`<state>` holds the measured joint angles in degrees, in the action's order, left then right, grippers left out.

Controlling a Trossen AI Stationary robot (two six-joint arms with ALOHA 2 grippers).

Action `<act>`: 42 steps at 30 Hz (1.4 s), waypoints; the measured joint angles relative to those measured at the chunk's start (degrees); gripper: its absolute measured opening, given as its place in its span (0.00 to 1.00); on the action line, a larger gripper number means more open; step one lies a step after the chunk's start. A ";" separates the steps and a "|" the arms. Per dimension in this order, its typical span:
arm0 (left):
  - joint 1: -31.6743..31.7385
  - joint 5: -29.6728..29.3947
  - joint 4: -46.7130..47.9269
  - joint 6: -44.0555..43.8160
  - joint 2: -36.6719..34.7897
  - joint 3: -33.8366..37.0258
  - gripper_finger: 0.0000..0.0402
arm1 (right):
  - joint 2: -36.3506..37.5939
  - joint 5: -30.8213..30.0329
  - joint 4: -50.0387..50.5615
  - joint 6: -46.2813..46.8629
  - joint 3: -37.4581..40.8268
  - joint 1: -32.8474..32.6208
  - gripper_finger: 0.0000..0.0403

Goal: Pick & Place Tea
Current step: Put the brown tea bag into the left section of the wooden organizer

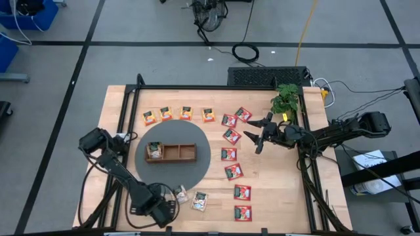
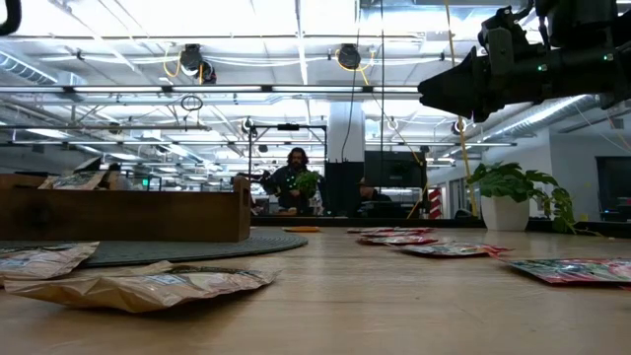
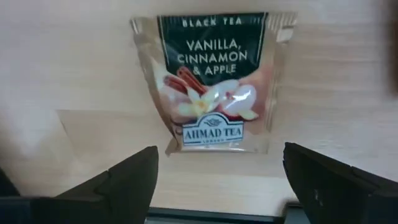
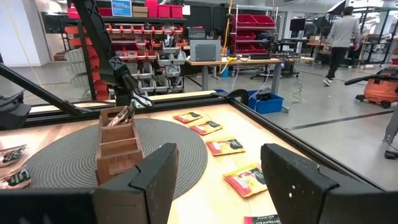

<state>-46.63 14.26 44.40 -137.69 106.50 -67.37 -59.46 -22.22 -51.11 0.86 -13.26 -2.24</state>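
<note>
the left tool [image 1: 172, 200] is low over the near edge of the bench [image 1: 275, 190], its fingers [image 3: 124, 180] spread wide with nothing between them. in the left wrist view a white and green tea packet [image 3: 214, 81] lies flat on the bare wood just ahead of the open fingers, apart from them; its label reads black tea, vanilla, cinnamon and apple. in the high view that packet [image 1: 180, 193] shows right by the tool, with a second white and green packet [image 1: 199, 200] just beside it.

the right tool [image 1: 261, 133] hangs above the bench on the far right side, near a small potted plant [image 1: 285, 99]. its fingers [image 4: 155, 177] stand partly apart and hold nothing.

a brown wooden tray [image 1: 172, 152] with three compartments sits on a round grey mat [image 1: 200, 160] left of the bench's middle. one packet [image 1: 155, 152] is already in the tray's left compartment; the other two look bare.

four orange-yellow packets [image 1: 176, 115] lie in a row beyond the mat. red and green packets [image 1: 231, 154] run in a loose line from near the right tool down toward the near edge, each flat on the wood, the two farthest touching at their corners and the others apart.

in the low view people [image 2: 296, 177] show far off in the room behind the bench.
</note>
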 joint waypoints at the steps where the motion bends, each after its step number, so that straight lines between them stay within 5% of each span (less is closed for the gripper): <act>1: -0.12 -0.06 0.21 -0.50 0.00 0.00 0.83 | 0.00 0.00 0.00 0.00 0.00 0.00 0.53; 19: -0.26 -2.12 -2.39 0.97 5.20 -0.22 0.72 | -0.02 0.02 0.41 0.42 0.02 0.00 0.53; 36: -0.39 -4.01 -4.98 6.50 5.18 -0.11 0.17 | -0.02 0.04 0.39 0.44 0.02 0.00 0.53; 42: -0.61 -7.47 4.17 8.41 3.49 -2.86 0.10 | -0.02 0.04 0.39 0.44 0.02 0.00 0.53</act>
<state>-47.24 6.79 48.57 -129.27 109.99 -70.24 -59.48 -22.17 -50.72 1.30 -13.23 -2.24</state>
